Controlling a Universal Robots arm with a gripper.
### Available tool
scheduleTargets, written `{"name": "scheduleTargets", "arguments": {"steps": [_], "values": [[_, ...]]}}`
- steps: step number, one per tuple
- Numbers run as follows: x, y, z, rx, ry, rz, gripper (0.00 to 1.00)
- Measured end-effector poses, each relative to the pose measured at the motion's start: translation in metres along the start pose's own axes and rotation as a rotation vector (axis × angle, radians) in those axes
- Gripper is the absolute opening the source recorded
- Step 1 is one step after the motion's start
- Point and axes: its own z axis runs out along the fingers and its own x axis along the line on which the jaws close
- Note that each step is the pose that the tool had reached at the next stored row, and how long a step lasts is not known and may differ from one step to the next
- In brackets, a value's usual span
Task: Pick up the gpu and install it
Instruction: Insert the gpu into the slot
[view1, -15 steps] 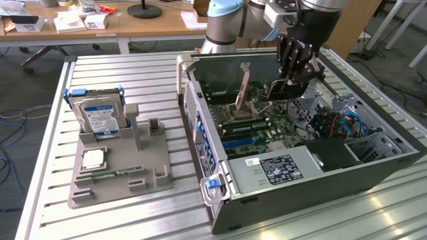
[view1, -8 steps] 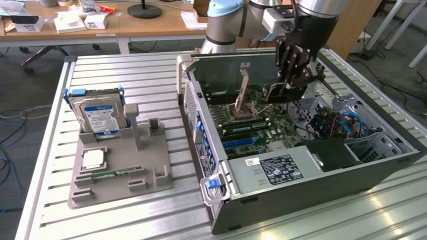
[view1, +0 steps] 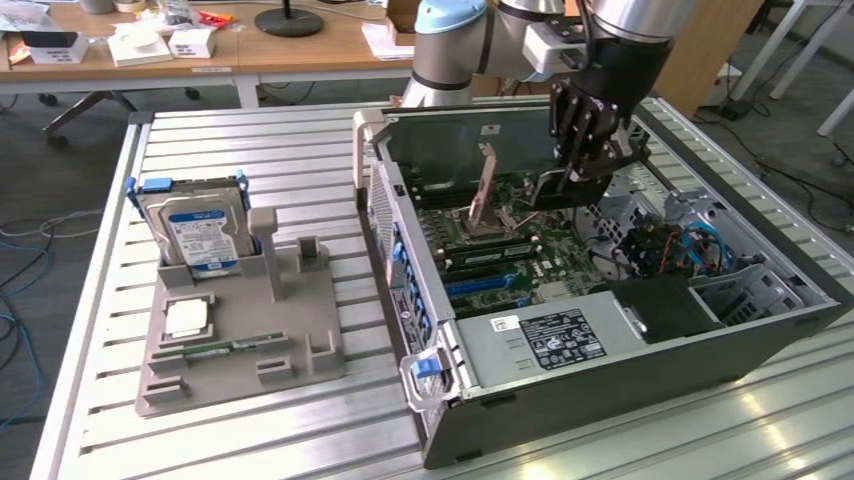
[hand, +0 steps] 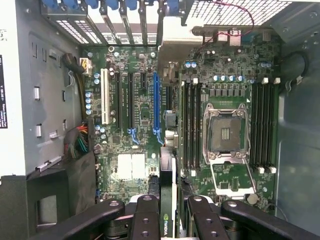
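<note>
There is one gpu, one gripper, one open computer case, and on the table one grey holder. The holder sits at the lower left of the exterior view. It carries one hard drive standing upright in a blue frame, one pale square chip and one slim green memory stick standing on its long edge. On the motherboard the wrist view shows one blue slot, one white slot and one processor socket.

The gpu is held on edge inside the case, above the motherboard and clear of it. Its thin edge faces the wrist camera, with a green logo patch on it. The edge runs the same way as the expansion slots, close to the line of the blue slot. In the exterior view the gpu hangs under the gripper in the upper right of the frame, as a dark, brownish slab. Which end carries the bracket cannot be told.

The fingers are closed in narrowly on the card's two flat faces, clamping it.
</note>
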Motion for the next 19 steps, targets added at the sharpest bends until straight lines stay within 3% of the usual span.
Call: {"name": "scheduleTargets", "arguments": {"steps": [11,19], "values": [[0.0,0.0029,0.0015,0.0001,-0.0003,0.0,0.27],[0.0,0.0031,0.0105,0.0001,-0.0001,0.0,0.27]]}}
